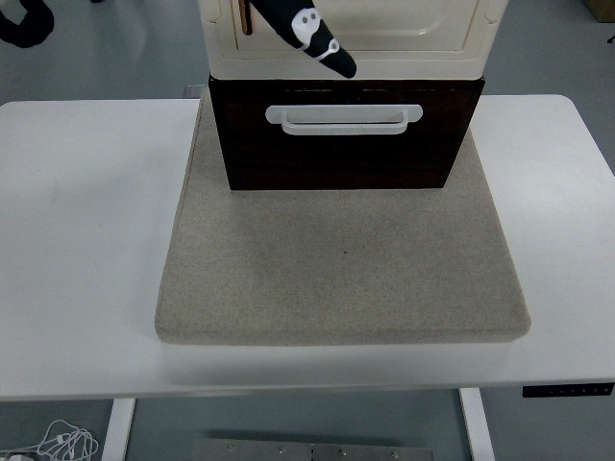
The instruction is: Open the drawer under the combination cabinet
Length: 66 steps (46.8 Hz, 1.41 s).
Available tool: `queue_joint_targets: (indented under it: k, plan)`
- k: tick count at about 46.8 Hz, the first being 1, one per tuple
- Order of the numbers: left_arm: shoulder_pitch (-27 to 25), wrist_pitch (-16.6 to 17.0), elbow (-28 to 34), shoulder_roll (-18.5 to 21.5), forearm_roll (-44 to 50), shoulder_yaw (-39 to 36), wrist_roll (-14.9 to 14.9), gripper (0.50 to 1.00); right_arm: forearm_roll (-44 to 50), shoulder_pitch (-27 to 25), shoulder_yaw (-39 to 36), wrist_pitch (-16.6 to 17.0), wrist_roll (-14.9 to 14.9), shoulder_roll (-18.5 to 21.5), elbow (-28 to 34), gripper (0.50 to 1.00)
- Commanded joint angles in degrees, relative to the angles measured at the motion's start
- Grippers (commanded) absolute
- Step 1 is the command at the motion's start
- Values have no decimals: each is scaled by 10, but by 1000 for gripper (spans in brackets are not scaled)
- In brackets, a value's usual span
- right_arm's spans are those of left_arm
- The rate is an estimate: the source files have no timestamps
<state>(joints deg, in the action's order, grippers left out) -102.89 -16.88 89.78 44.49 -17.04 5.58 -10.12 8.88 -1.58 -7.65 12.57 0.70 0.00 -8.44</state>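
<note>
**A:** Drawer (341, 144) first: dark brown wood front, white bar handle (344, 118) across its upper part, shut flush beneath the cream cabinet (346, 43), at the back of the grey mat (341, 264) on the white surface (86, 240).

**B:** And the hand?

**A:** A black hand (309, 36) hangs in front of the cabinet door, above the handle and touching nothing. Whether its fingers are spread or curled, I can't tell.

**B:** Best approach?

**A:** Lower it, hook fingers behind the bar, pull straight toward the near edge so the cabinet doesn't slide.
</note>
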Motion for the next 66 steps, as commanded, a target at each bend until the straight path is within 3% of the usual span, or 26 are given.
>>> queue_joint_targets:
  k: [1,14,26,36,57,66]
  plan:
    - [0,-2,12,0,-9,-20,-21,1000,0,0,0,0,0,0,0,926]
    - [9,-26,18,-14,-40,-53,-93,1000,0,0,0,0,0,0,0,926]
    - [9,-25,-6,-38,-79,-70,-109,1000,0,0,0,0,0,0,0,926]
    - [13,-11,-24,-56,-69,-72,-142,1000,0,0,0,0,0,0,0,926]
    - [37,-9,-84,-106,-76,-72,-155,1000,0,0,0,0,0,0,0,926]
    - [51,17,-86,-128,-77,-72,-155,1000,0,0,0,0,0,0,0,926]
